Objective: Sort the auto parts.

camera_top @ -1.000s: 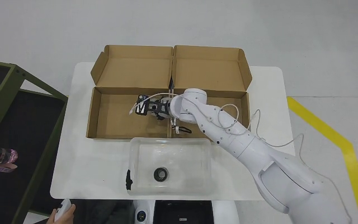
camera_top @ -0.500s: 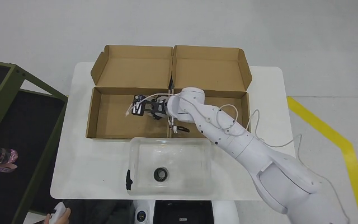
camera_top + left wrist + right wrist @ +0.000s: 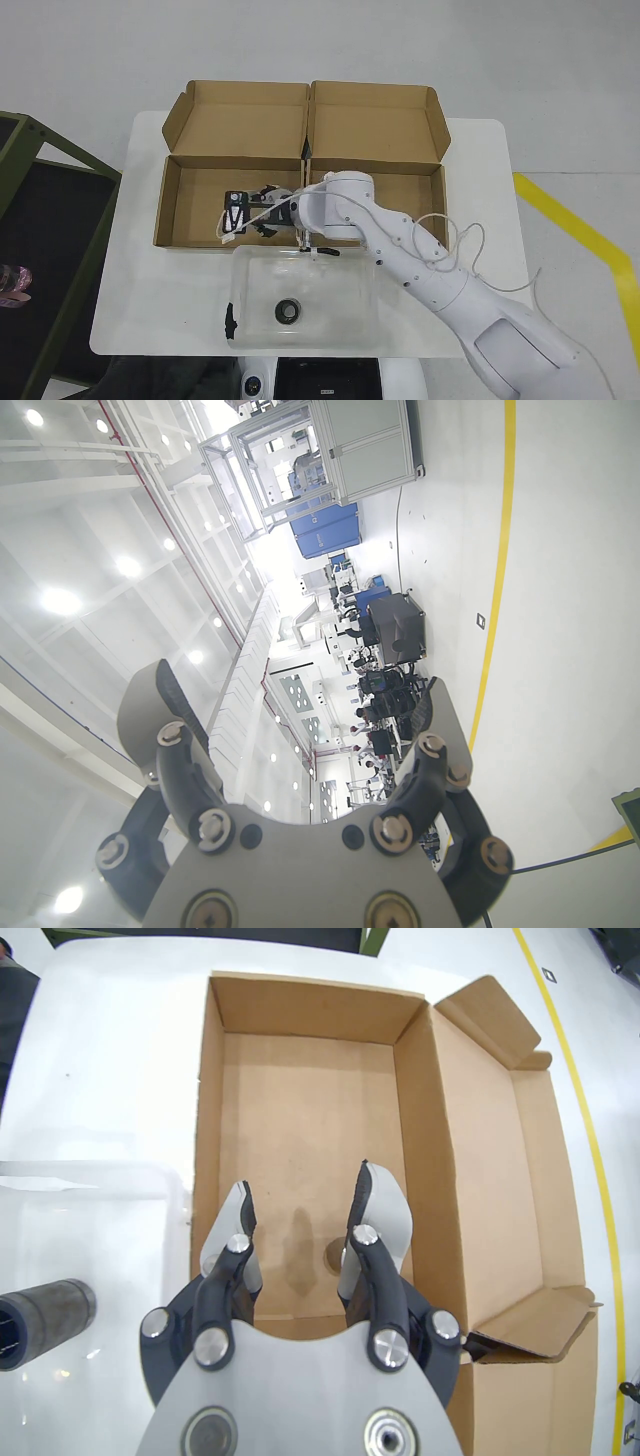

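cylinder (image 3: 289,311) upright in clear bin (image 3: 345,318) | axis vertical | bore up

Nothing here can be read from where I stand. The blue cabinet (image 3: 327,525) far down the hall carries a small white mark, too small to make out. A little dark square plate (image 3: 480,620) lies on the floor just beside the yellow line (image 3: 506,500), its face unreadable. The cardboard box (image 3: 195,205) on the worktop shows plain brown walls.
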